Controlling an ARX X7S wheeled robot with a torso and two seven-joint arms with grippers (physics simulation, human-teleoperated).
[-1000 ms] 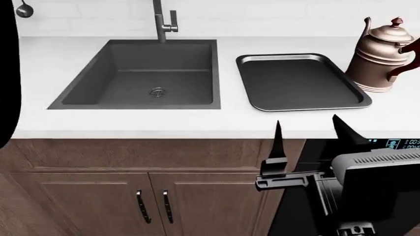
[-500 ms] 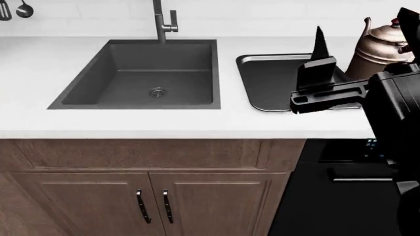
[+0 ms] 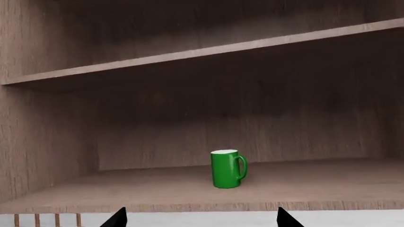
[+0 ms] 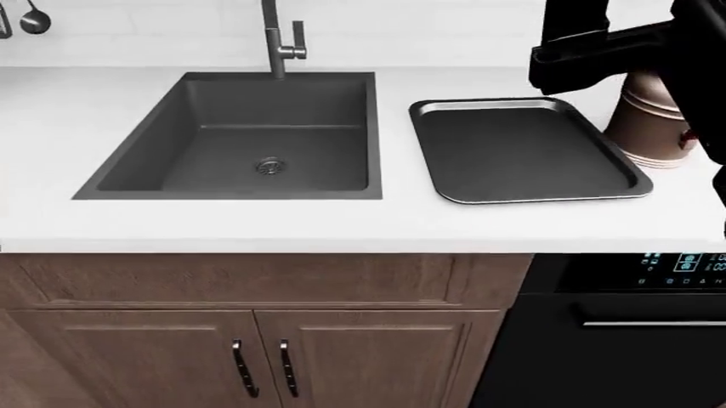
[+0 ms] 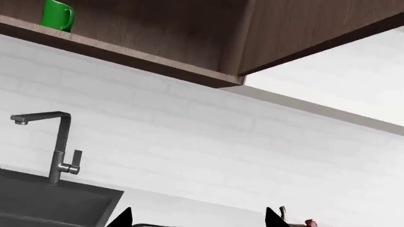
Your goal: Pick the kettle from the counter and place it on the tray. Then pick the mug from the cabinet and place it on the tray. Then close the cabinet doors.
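Note:
The copper kettle (image 4: 649, 127) stands on the white counter (image 4: 227, 223) just right of the dark grey tray (image 4: 528, 151); my right arm (image 4: 590, 47) hides its upper half. Only its spout tip and red knob (image 5: 309, 222) peek into the right wrist view. The right gripper (image 5: 198, 220) is open with nothing between its fingers, raised above the tray's far edge. The green mug (image 3: 226, 169) stands upright on the cabinet's lower shelf (image 3: 315, 182), also seen as the mug (image 5: 57, 14) from below. My left gripper (image 3: 202, 220) is open, facing the mug from in front of the shelf edge.
A dark inset sink (image 4: 255, 136) with a grey faucet (image 4: 275, 38) lies left of the tray. An empty upper shelf (image 3: 208, 54) runs above the mug. Below the counter are wooden doors (image 4: 255, 361) and a black oven (image 4: 618, 331). Utensils (image 4: 34, 19) hang at far left.
My right arm has risen from below the counter's front edge, passed over the tray and now sits high in front of the kettle. The head view has shifted slightly.

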